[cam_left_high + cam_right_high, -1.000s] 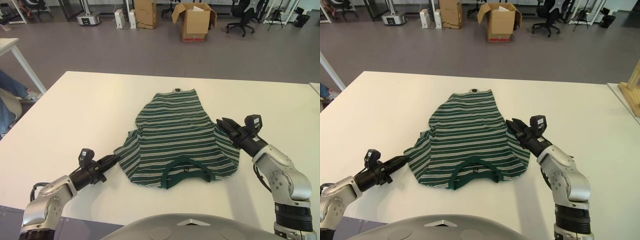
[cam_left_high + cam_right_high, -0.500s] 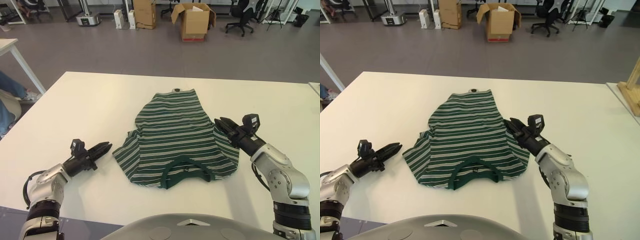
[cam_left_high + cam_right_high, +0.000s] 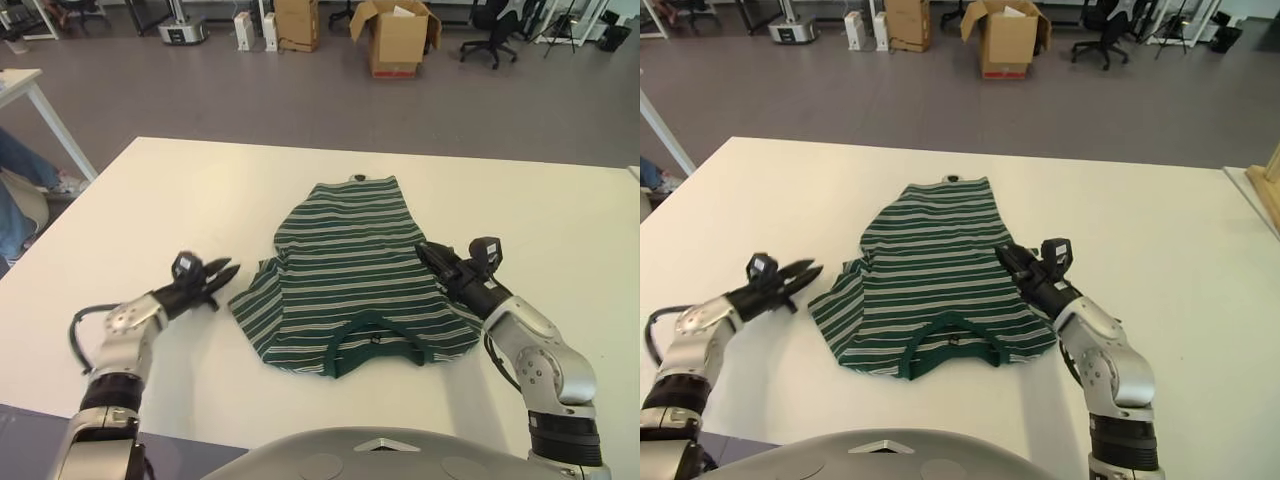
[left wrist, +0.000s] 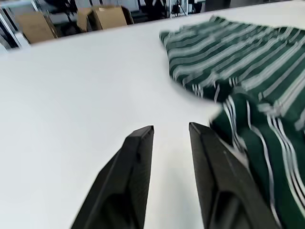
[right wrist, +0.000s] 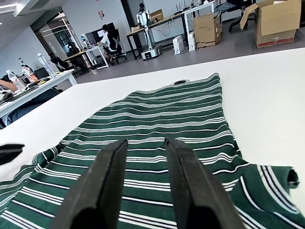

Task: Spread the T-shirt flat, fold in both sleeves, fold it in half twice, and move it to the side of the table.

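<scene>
While the small tag [image 3: 373, 338] inside the collar is too small to read, the green striped T-shirt [image 3: 345, 250] lies in the middle of the table [image 3: 150, 200], collar toward the robot, hem away, its long axis running front to back. The left tool [image 3: 224, 272] stretches low, fingers parted and empty, just beside the shirt's left edge. The right tool [image 3: 424, 252] reaches over the shirt's right side, fingers parted, gripping nothing.

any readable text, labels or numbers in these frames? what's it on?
Nothing legible in any view.
The neck label inside the collar of the T-shirt: too small to read.
Print on the cardboard box on the floor behind the table: too small to read.
The wall sign in the right wrist view: blurred, unreadable.
</scene>
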Tool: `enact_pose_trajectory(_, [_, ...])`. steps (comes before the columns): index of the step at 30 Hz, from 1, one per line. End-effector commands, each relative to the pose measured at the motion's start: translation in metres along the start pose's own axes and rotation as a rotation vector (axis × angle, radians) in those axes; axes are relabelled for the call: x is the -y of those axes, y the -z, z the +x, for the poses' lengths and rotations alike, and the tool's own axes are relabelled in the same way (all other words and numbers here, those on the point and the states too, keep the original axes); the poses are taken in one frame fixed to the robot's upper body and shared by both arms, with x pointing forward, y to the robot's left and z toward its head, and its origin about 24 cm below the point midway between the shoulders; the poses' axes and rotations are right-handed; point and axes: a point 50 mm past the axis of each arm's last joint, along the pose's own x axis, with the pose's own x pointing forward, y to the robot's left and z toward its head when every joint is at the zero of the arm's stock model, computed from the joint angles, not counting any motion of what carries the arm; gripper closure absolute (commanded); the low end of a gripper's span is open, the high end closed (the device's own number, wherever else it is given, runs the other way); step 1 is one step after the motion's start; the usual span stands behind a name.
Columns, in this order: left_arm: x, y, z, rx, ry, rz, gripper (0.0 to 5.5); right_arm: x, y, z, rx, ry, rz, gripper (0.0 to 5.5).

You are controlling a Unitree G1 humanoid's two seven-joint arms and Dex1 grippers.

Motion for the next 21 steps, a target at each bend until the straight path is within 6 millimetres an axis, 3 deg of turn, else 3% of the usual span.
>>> enact_pose_trajectory(1, [-0.014, -0.123, 0.04, 0.35, -0.175, 0.411, 4.15, 0.007, -0.011, 0.01, 0.016, -0.006, -0.031, 4.04])
enact_pose_trajectory(4, [-0.015, -0.157, 0.048, 0.394, -0.251, 0.578, 4.15, 0.009, -0.013, 0.012, 0.025, -0.001, -0.037, 4.04])
enact_pose_trajectory(6, [-0.018, -0.161, 0.049, 0.315, -0.258, 0.608, 4.15, 0.009, -0.012, 0.012, 0.031, 0.008, -0.035, 4.04])
enact_pose_trajectory(9, [-0.018, -0.139, 0.041, 0.049, -0.08, 0.52, 4.15, 0.01, -0.005, 0.005, 0.031, 0.036, -0.02, 4.04])
enact_pose_trajectory(14, [-0.014, -0.082, -0.001, -0.532, 0.185, -0.019, 4.15, 0.006, 0.008, -0.007, 0.038, 0.089, 0.015, 4.04])
enact_pose_trajectory(18, [-0.009, -0.071, -0.039, -0.825, 0.28, -0.268, 4.15, 0.002, 0.017, -0.008, 0.041, 0.108, 0.039, 4.04])
enact_pose_trajectory(21, [-0.008, -0.062, -0.062, -0.966, 0.329, -0.342, 4.15, -0.001, 0.022, -0.008, 0.042, 0.115, 0.056, 4.04])
